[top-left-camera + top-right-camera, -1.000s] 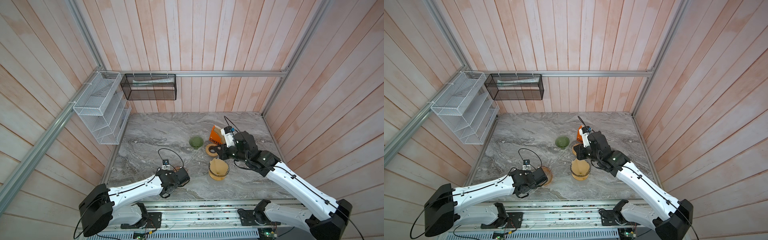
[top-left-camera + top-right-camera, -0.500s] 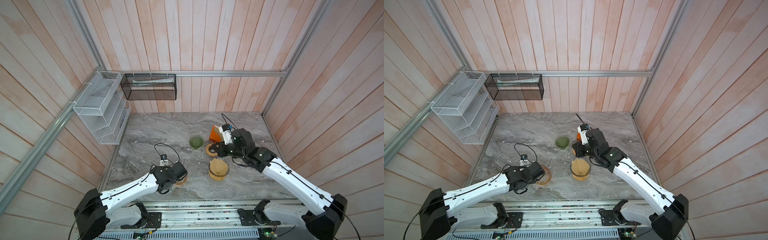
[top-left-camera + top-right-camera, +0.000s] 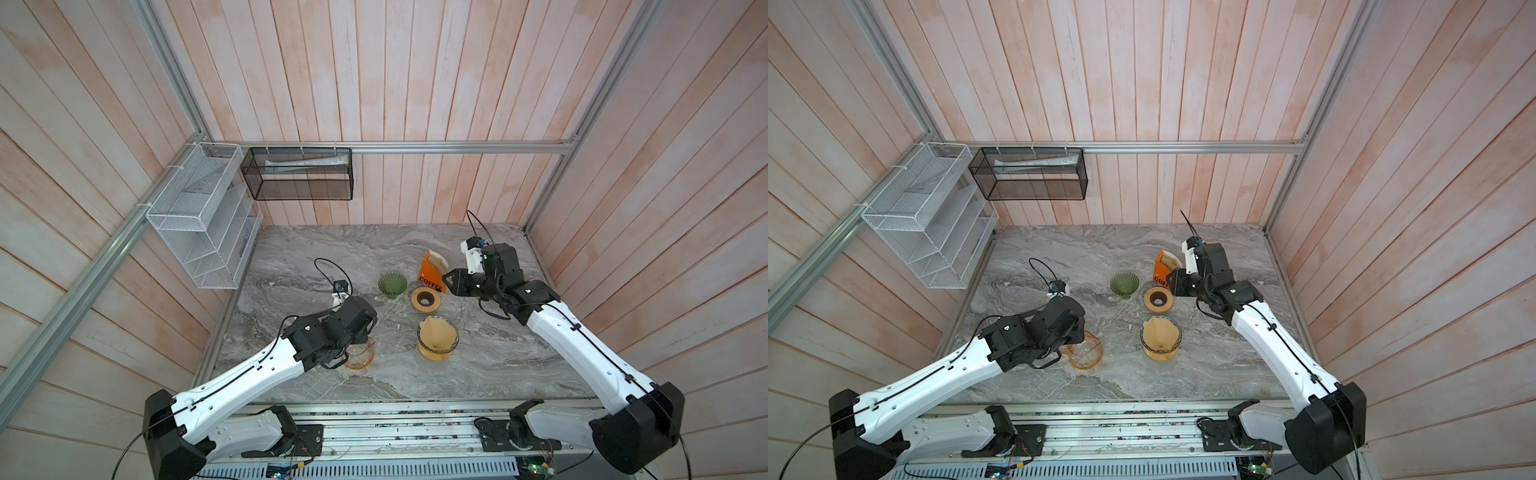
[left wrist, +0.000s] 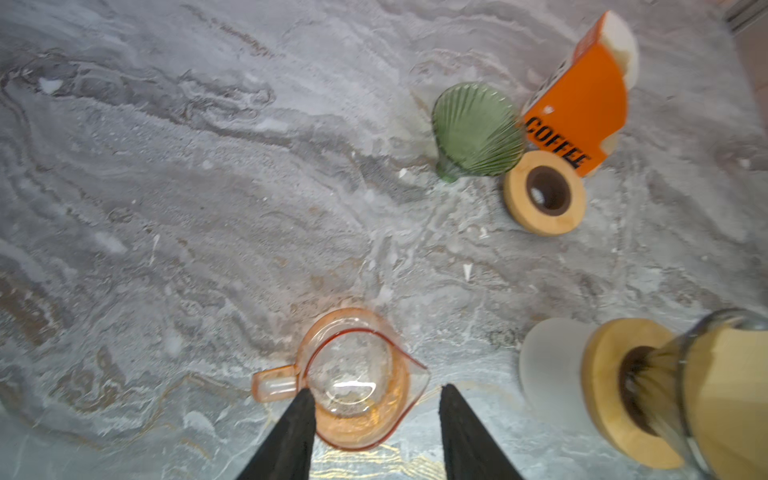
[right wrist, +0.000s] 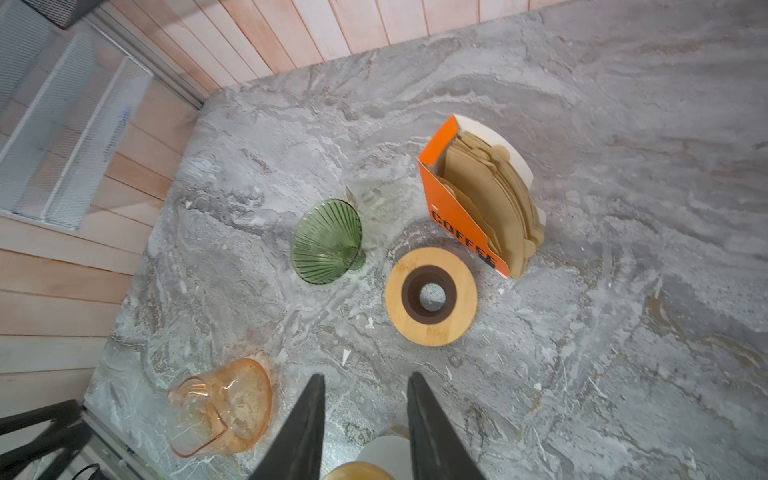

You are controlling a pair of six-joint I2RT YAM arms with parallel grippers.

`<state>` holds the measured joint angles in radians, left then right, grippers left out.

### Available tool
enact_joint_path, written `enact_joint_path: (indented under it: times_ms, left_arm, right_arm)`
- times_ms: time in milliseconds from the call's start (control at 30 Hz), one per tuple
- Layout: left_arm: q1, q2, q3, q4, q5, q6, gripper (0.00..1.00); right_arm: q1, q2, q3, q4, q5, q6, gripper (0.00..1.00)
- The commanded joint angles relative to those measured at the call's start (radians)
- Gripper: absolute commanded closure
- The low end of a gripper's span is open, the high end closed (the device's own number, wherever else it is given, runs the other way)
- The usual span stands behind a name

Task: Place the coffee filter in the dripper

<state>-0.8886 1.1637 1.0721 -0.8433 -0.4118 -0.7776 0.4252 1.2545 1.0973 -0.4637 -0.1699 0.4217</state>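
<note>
Parted and empty at the dripper's [image 3: 436,355] 1 o'clock, the right gripper [image 3: 449,284] is best withdrawn without brushing the seated coffee filter [image 3: 436,334]

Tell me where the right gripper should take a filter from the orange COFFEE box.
I'd pinch the curved top edge of the filters, coming from above. They stand on edge in the orange box, whose open top leaves only that edge free. The right gripper has open jaws.

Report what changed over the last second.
The right gripper drew back from the dripper toward the filter box, jaws apart, empty. The left gripper shifted farther in over the orange pitcher. Dripper, filter inside it, green glass and wooden ring stayed put.
</note>
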Motion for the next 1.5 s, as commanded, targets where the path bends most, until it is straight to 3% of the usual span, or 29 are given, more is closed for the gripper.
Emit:
enact_joint_path:
  times_ms: [0,200,333,433,1200,1467]
  left_arm:
    - [0.038,0.023,0.035,0.113,0.101,0.101,0.49]
    - [0.186,0.045,0.052,0.251,0.333,0.175,0.47]
    - [0.251,0.094,0.095,0.254,0.409,0.177,0.47]
    - [0.261,0.116,0.118,0.251,0.411,0.175,0.47]
    - [0.371,0.207,0.164,0.255,0.476,0.186,0.47]
    - [0.395,0.209,0.148,0.268,0.499,0.196,0.47]
  right_arm:
    - [-0.017,0.025,-0.071,0.022,0.033,0.022,0.61]
    - [-0.019,0.081,-0.162,0.127,0.035,0.042,0.53]
    - [-0.019,0.139,-0.175,0.157,0.043,0.021,0.48]
    - [-0.029,0.192,-0.154,0.124,0.097,0.012,0.46]
    - [-0.085,0.516,-0.003,0.259,-0.031,0.076,0.43]
    - [-0.076,0.575,0.015,0.257,-0.004,0.085,0.43]
